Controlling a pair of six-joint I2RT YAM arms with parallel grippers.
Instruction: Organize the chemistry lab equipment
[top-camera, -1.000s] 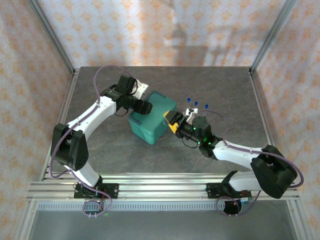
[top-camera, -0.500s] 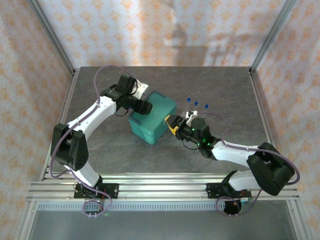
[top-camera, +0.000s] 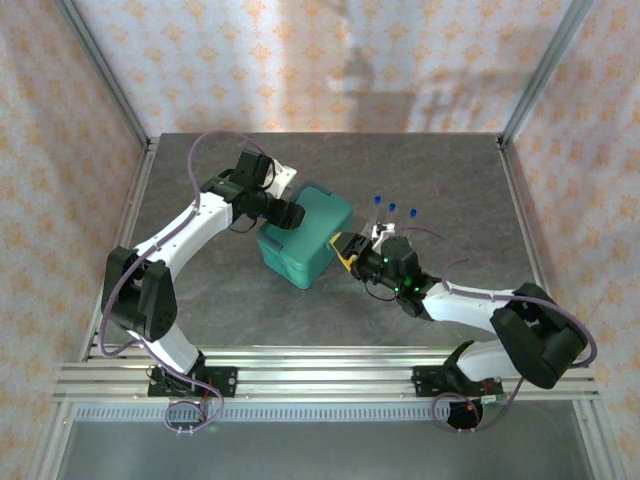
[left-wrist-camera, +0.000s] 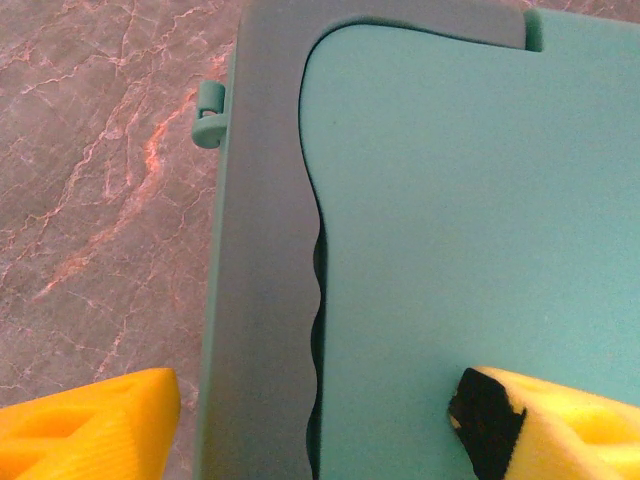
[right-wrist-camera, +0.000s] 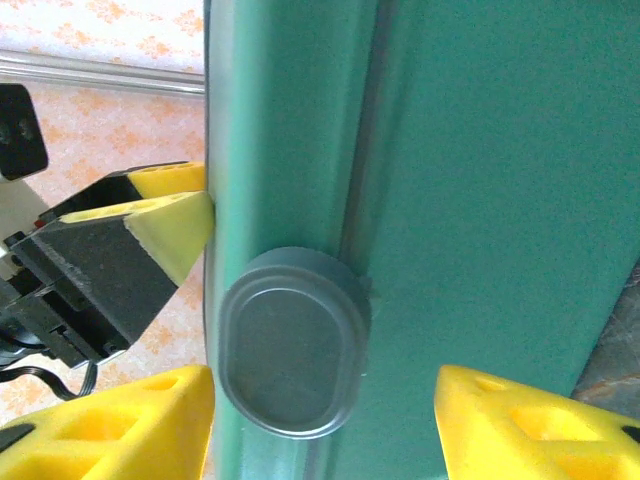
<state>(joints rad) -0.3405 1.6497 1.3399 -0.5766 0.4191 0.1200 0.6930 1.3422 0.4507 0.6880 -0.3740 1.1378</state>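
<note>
A teal hinged case (top-camera: 312, 228) lies closed mid-table. My left gripper (top-camera: 290, 213) is over the middle of its back left side, open; in the left wrist view (left-wrist-camera: 315, 395) one finger hangs over the table and the other rests over the lid (left-wrist-camera: 470, 200), with the grey rim band between them. My right gripper (top-camera: 345, 245) faces the case's near right side, open, its fingers on either side of the grey oval latch (right-wrist-camera: 295, 340), with a gap showing on the right. Three blue-capped test tubes (top-camera: 393, 208) stand upright just behind the right gripper; their rack is hard to make out.
A white flat part of the left arm shows behind its wrist. Across the case (right-wrist-camera: 500, 200) the left gripper's black and yellow finger (right-wrist-camera: 175, 225) shows in the right wrist view. Open grey tabletop (top-camera: 450, 170) lies at the back right and along the front.
My right gripper has sunk a little beside the case and its jaws have narrowed around the latch. The left arm and the case have not moved.
</note>
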